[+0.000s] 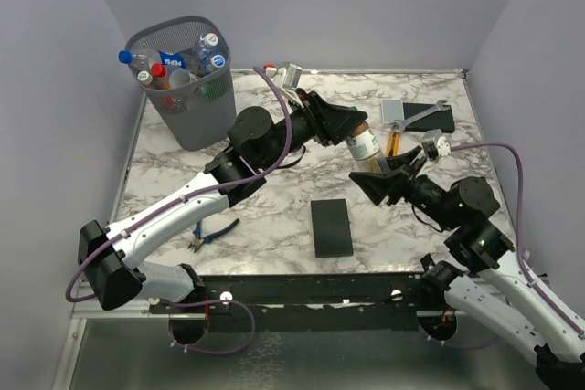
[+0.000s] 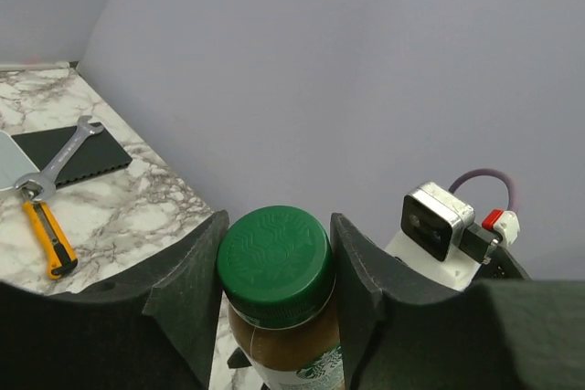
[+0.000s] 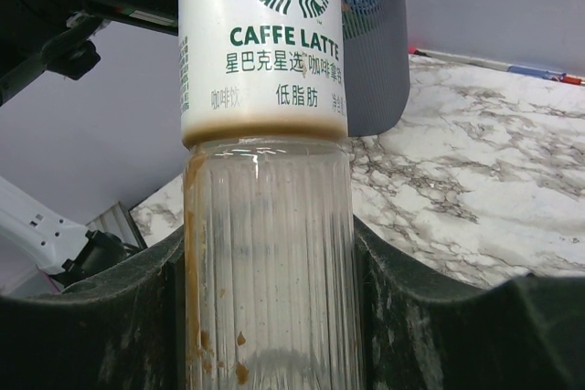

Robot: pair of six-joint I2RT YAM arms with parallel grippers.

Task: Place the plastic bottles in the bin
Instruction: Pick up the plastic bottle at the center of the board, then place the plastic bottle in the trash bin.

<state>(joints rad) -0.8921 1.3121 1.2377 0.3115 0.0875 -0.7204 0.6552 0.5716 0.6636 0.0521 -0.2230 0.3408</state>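
Observation:
A Caffe Latte bottle (image 1: pixel 364 146) with a green cap, a white label and brown dregs is held in the air over the middle of the table between both grippers. My left gripper (image 1: pixel 350 131) is shut on its cap (image 2: pixel 274 258), a finger (image 2: pixel 196 294) pressed to each side. My right gripper (image 1: pixel 388 171) is shut on the clear ribbed lower body (image 3: pixel 265 226). The dark grey mesh bin (image 1: pixel 187 121) stands at the far left with several bottles (image 1: pixel 183 66) inside. It also shows behind the label in the right wrist view (image 3: pixel 375 52).
A black slab (image 1: pixel 331 227) lies at centre front and blue-handled pliers (image 1: pixel 208 235) at front left. At the back right lie a wrench (image 1: pixel 420 114), an orange-handled utility knife (image 1: pixel 393 142) and another black slab (image 1: pixel 437 121), also in the left wrist view (image 2: pixel 78 157).

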